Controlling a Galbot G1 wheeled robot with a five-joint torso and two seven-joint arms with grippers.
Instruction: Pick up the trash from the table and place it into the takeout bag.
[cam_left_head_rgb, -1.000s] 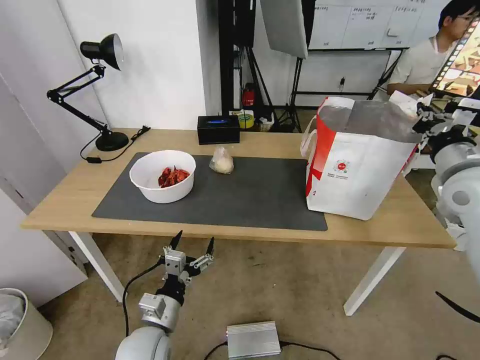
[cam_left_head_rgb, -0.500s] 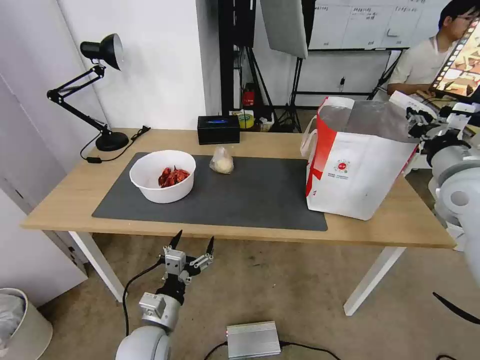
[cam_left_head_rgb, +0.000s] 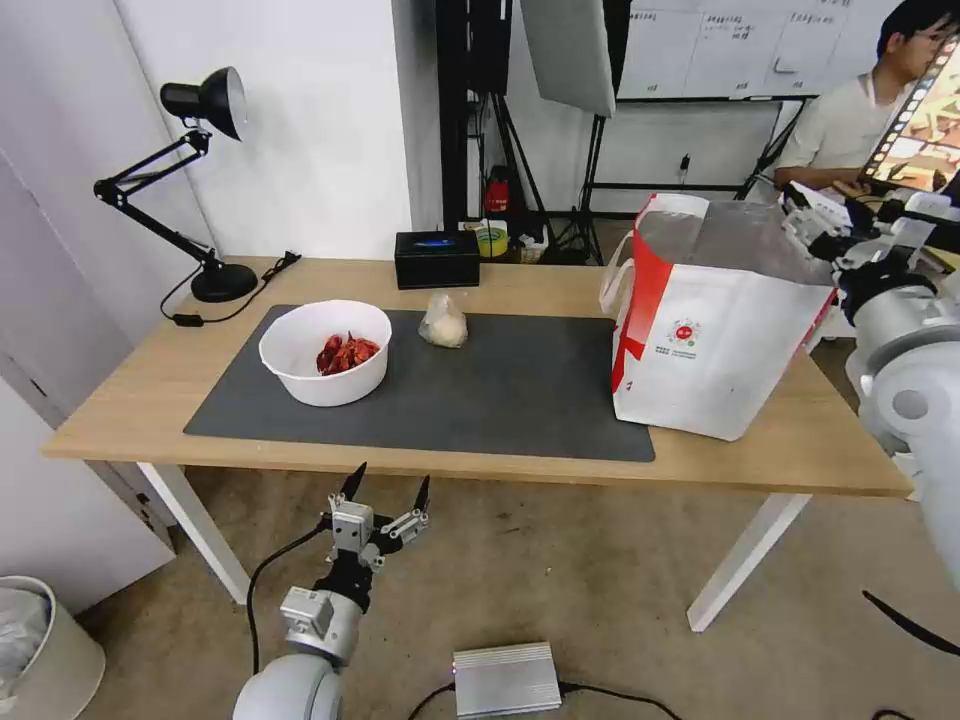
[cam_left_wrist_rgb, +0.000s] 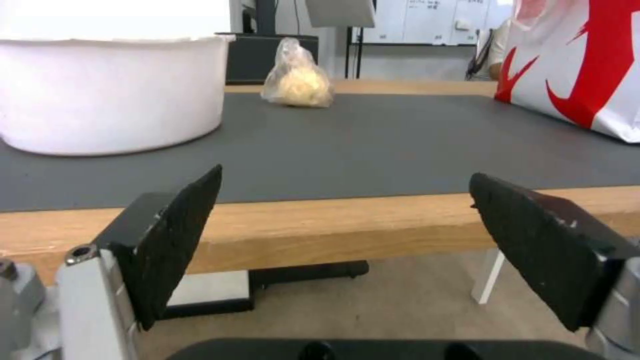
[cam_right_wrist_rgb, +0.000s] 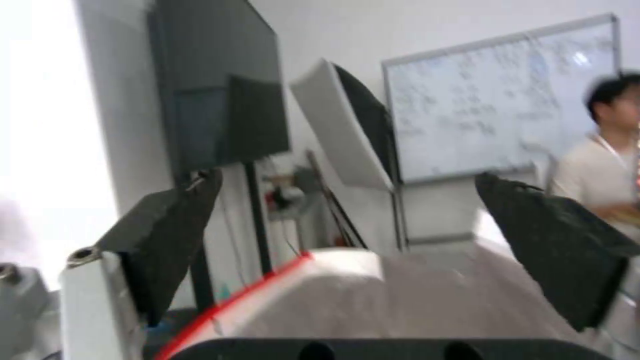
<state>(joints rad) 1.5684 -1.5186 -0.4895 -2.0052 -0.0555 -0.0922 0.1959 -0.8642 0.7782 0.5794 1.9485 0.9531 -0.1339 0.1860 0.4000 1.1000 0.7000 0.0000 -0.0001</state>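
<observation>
Tabletop (cam_left_head_rgb: 470, 285) carries one takeout bag (cam_left_head_rgb: 715, 340) at its right, one white bowl of red shells (cam_left_head_rgb: 326, 351) left, one knotted bag (cam_left_head_rgb: 443, 322) beyond. We judge the bag's rim just pulled open: right gripper (cam_left_head_rgb: 838, 222), jaws released, hovers at the bag's mouth. Next calls for the bowl or knotted bag. Left gripper (cam_left_head_rgb: 386, 490) waits, jaws spread, below the near edge.

We see a lab or studio room in an office building. Behind the light-wood table (cam_left_head_rgb: 140, 395) stand a softbox light (cam_left_head_rgb: 566, 50) on a black tripod (cam_left_head_rgb: 598, 170) and a whiteboard (cam_left_head_rgb: 735, 45) with writing. A black desk lamp (cam_left_head_rgb: 190, 150) stands on the table, and the floor is bare concrete.
</observation>
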